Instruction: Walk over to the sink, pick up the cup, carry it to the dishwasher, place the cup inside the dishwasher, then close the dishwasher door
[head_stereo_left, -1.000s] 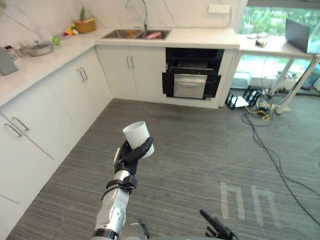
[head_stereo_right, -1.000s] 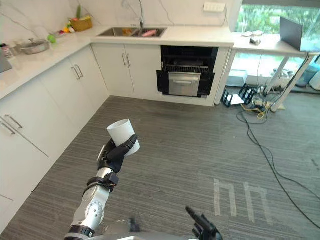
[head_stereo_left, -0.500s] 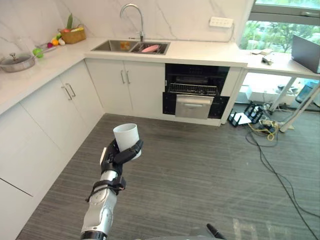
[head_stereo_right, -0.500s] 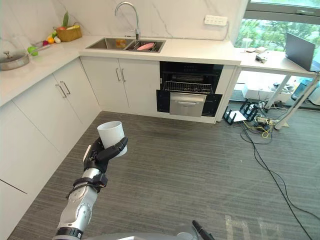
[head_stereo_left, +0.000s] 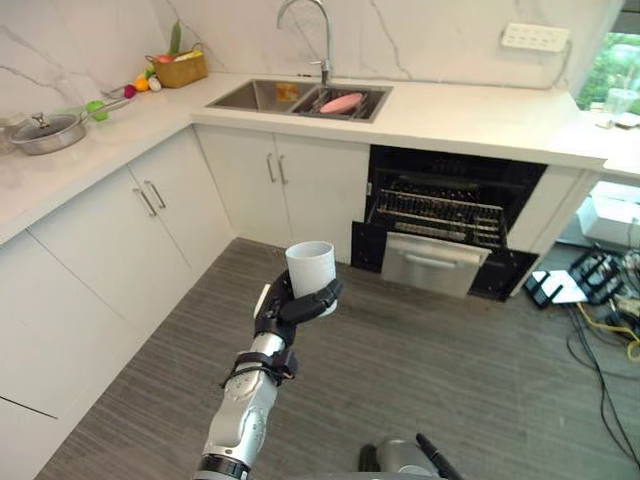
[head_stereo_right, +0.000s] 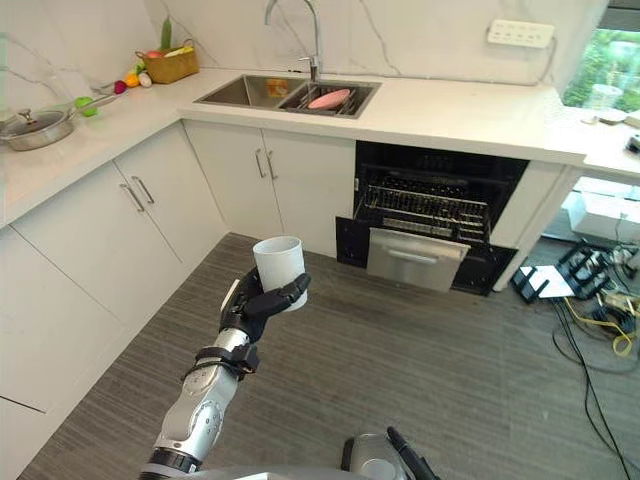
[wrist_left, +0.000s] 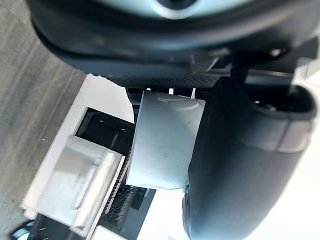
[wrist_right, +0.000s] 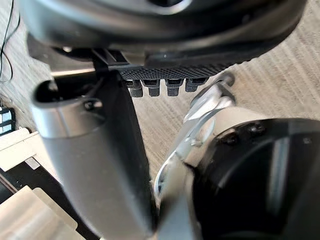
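Observation:
My left hand (head_stereo_left: 283, 306) is shut on a white cup (head_stereo_left: 311, 274) and holds it upright at mid height over the grey floor. In the left wrist view the thumb (wrist_left: 235, 165) presses the cup (wrist_left: 165, 145) against the fingers. The dishwasher (head_stereo_left: 445, 215) stands ahead to the right, under the counter. Its door (head_stereo_left: 432, 264) hangs partly open and its wire rack (head_stereo_left: 440, 205) shows. The sink (head_stereo_left: 270, 95) lies beyond the cup with a pink item (head_stereo_left: 342, 102) in it. My right hand (head_stereo_left: 432, 457) hangs low at the bottom edge with a straight finger.
White cabinets (head_stereo_left: 120, 230) run along the left side under a counter that bears a lidded pot (head_stereo_left: 42, 130) and a fruit basket (head_stereo_left: 181, 68). Cables (head_stereo_left: 610, 350) and a black rack (head_stereo_left: 560, 288) lie on the floor at the right.
The whole view has shifted: the sink and dishwasher now stand nearer and larger. The cup stays in my left hand in the same grip.

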